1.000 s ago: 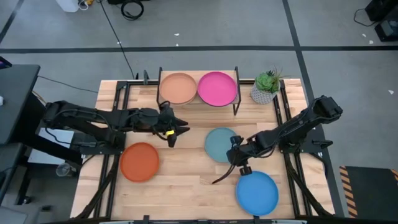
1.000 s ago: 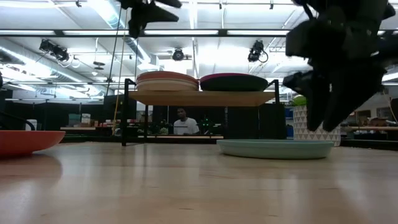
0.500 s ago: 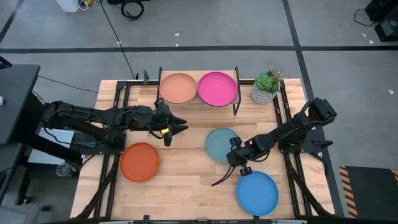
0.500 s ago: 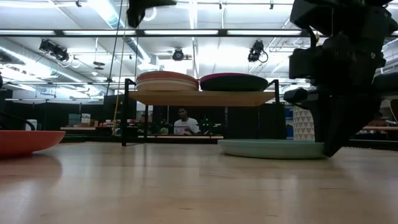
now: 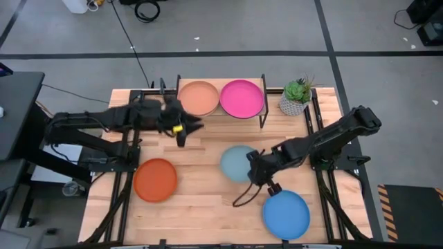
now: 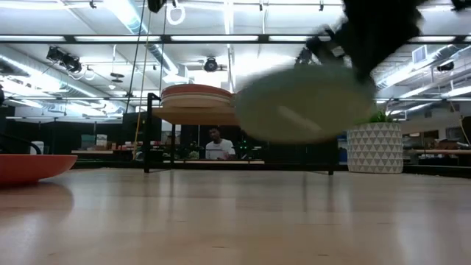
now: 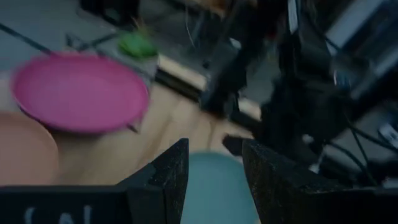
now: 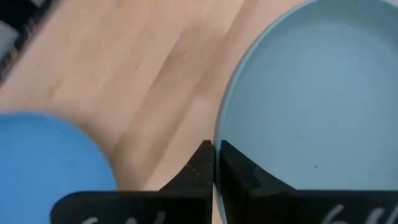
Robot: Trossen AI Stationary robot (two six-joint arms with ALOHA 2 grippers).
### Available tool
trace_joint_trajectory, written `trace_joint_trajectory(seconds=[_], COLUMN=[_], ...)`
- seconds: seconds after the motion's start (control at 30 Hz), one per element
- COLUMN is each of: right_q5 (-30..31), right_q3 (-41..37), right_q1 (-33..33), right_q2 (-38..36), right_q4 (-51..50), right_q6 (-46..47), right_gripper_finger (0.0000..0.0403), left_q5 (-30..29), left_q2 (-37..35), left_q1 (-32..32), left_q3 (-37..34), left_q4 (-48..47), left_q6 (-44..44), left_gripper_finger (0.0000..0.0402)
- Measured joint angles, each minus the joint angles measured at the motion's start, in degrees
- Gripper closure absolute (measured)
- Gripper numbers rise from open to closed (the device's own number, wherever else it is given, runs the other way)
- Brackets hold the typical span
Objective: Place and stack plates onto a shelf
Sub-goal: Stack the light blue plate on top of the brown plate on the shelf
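My right gripper (image 5: 253,170) is shut on a pale teal plate (image 5: 237,163), which hangs tilted above the middle of the table (image 6: 305,103). The shelf (image 6: 235,115) stands at the far edge. On it sit a stack topped by a tan plate (image 5: 199,98) and a pink plate (image 5: 241,98). An orange plate (image 5: 155,180) lies near left and a bright blue plate (image 5: 286,214) near right. My left gripper (image 5: 185,128) hovers open with nothing between its fingers, just in front of the shelf's left end. My right gripper pinches the teal plate's rim (image 8: 219,134) between its two fingers, one on the inner face and one on the outside. It grips the plate's right near side (image 5: 249,170) and comes from the table's right. The plate is lifted clear of the table and tilted.
A potted plant (image 5: 296,97) stands right of the shelf at the far right corner. Black rails run along the table's left and right sides (image 5: 320,131). A person shows in the room behind the table (image 6: 217,143). Bare wood lies between the orange and bright blue plates.
My right gripper has shut on the teal plate's rim, lifted it off the table and carried it a little toward the table's left; the plate now hangs tilted. My left gripper has moved toward the far edge, close to the shelf's left end.
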Motion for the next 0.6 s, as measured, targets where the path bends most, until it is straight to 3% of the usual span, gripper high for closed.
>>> trace_joint_trajectory(seconds=[0.37, 0.6], right_q5=[2.9, 5.5], right_q3=[16.5, 20.1], right_q1=[-5.5, -11.3], right_q2=[-1.0, -0.9], right_q4=[-1.4, 5.0], right_q6=[-14.1, -21.9], right_gripper_finger=[0.0384, 0.0386], left_q5=[0.0, 5.0], left_q2=[0.0, 0.0], left_q1=[9.4, 9.1], left_q3=[16.6, 24.2], left_q4=[-8.5, -9.9], left_q6=[-1.6, 2.8], left_gripper_finger=[0.0245, 0.0246])
